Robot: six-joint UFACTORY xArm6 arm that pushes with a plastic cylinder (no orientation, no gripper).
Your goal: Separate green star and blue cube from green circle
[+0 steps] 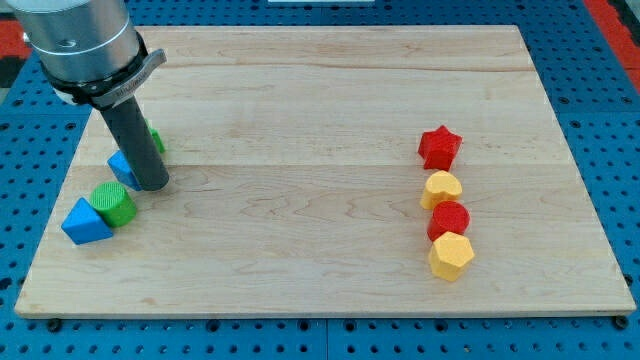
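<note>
My tip rests on the wooden board at the view's left. The blue cube sits just left of the rod, partly hidden by it and touching or nearly touching it. The green star peeks out behind the rod, mostly hidden. The green circle lies below and left of my tip, a short gap away. It touches a blue triangle at its lower left.
At the view's right a column of blocks runs top to bottom: red star, yellow heart, red circle, yellow hexagon. The board's left edge is near the blue triangle.
</note>
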